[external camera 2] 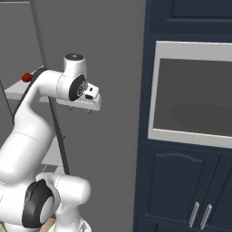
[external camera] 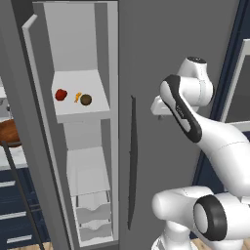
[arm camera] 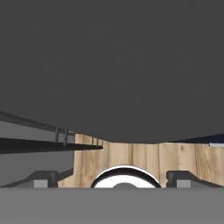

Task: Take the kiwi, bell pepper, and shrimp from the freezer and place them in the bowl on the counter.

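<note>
Left base view alone: kiwi (external camera: 86,99), shrimp (external camera: 77,97).

The freezer (external camera: 78,122) stands open, its shelf front unobstructed; the gripper (external camera 2: 79,110) faces the closed grey door (external camera: 171,58) beside it.

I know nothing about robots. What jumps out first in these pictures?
The tall grey freezer stands open, and on its white shelf lie a red bell pepper, a tiny orange shrimp and a brown kiwi in a row. To their right the white arm's gripper hangs before the grey door, holding nothing.
</note>
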